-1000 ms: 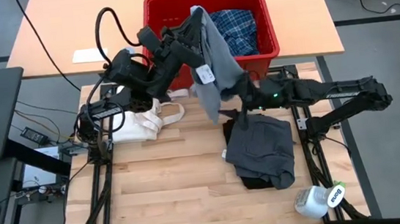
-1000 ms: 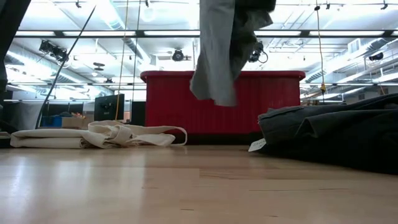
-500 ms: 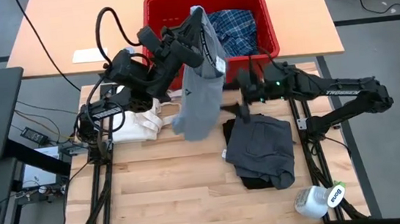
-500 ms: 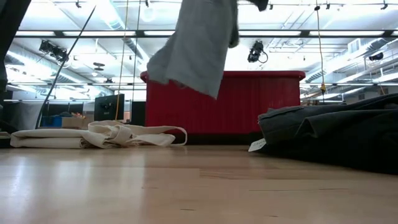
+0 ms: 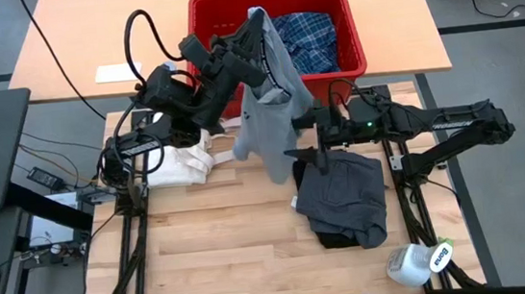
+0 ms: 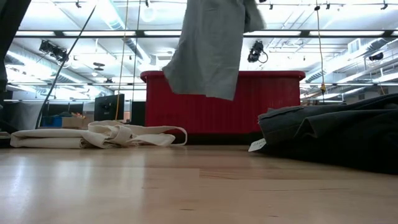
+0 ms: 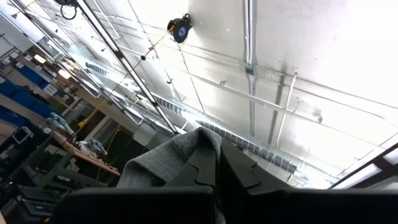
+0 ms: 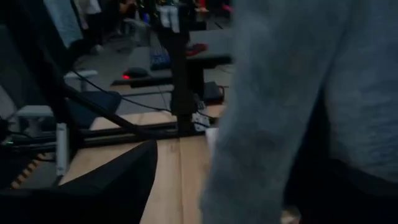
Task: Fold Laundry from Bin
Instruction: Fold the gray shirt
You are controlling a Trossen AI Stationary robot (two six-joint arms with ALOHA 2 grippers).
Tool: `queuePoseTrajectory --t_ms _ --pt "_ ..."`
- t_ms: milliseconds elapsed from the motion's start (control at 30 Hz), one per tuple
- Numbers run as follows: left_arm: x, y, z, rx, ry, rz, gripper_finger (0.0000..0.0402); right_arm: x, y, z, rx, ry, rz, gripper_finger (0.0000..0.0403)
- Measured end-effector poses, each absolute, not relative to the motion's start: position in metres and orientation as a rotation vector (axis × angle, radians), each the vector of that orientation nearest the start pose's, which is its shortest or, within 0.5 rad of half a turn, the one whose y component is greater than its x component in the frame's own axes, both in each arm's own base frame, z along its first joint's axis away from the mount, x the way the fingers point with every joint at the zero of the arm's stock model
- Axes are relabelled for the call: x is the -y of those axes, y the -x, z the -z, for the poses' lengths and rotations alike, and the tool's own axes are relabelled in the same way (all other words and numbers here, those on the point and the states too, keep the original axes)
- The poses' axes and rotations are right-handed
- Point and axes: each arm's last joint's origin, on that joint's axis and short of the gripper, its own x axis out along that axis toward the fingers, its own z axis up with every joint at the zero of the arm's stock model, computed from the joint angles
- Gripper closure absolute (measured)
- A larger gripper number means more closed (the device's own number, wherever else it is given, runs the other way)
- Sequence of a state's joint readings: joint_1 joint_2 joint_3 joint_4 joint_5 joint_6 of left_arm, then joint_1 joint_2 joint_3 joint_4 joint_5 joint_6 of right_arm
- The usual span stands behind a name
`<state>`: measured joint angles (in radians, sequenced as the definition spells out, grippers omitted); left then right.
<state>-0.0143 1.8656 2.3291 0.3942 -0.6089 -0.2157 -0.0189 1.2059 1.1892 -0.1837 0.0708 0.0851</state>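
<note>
The bin (image 5: pixel 276 32) sits at the table's far edge; the plaid shirt (image 5: pixel 315 36) lies inside, partly hidden. The light grey garment (image 5: pixel 265 123) hangs above the table, its top cut off in the low view. The left gripper (image 5: pixel 254 34) is clamped on its upper edge. The right gripper (image 5: pixel 298 136), fingers spread wide, sits beside the hanging cloth; contact cannot be determined.
</note>
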Motion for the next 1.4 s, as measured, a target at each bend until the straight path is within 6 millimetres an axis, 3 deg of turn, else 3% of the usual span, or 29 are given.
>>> queuePoseTrajectory --t_ms 167,500,567,667,933,1067,1400 --pt "-0.014 -0.349 -0.589 0.897 0.47 -0.478 0.0395 0.008 -0.276 -0.375 -0.26 -0.074 0.113 0.0149" --pt "-0.014 -0.343 -0.593 0.952 0.443 -0.489 0.0395 0.0 -0.273 -0.376 -0.264 -0.104 0.046 0.0363" --pt "-0.016 -0.343 -0.593 0.952 0.44 -0.493 0.0395 0.002 -0.273 -0.377 -0.258 -0.093 0.036 0.0391" --pt "-0.016 -0.343 -0.593 0.951 0.44 -0.494 0.0395 0.001 -0.271 -0.379 -0.25 -0.097 0.0 0.0375" --pt "-0.016 -0.343 -0.593 0.954 0.442 -0.493 0.0395 -0.006 -0.28 -0.371 -0.287 -0.117 -0.092 0.0223" --pt "-0.016 -0.343 -0.593 0.954 0.443 -0.492 0.0395 -0.007 -0.285 -0.369 -0.282 -0.107 -0.09 0.0172" --pt "-0.016 -0.343 -0.593 0.959 0.445 -0.49 0.0395 0.0 -0.299 -0.361 -0.262 -0.065 0.037 0.0161"
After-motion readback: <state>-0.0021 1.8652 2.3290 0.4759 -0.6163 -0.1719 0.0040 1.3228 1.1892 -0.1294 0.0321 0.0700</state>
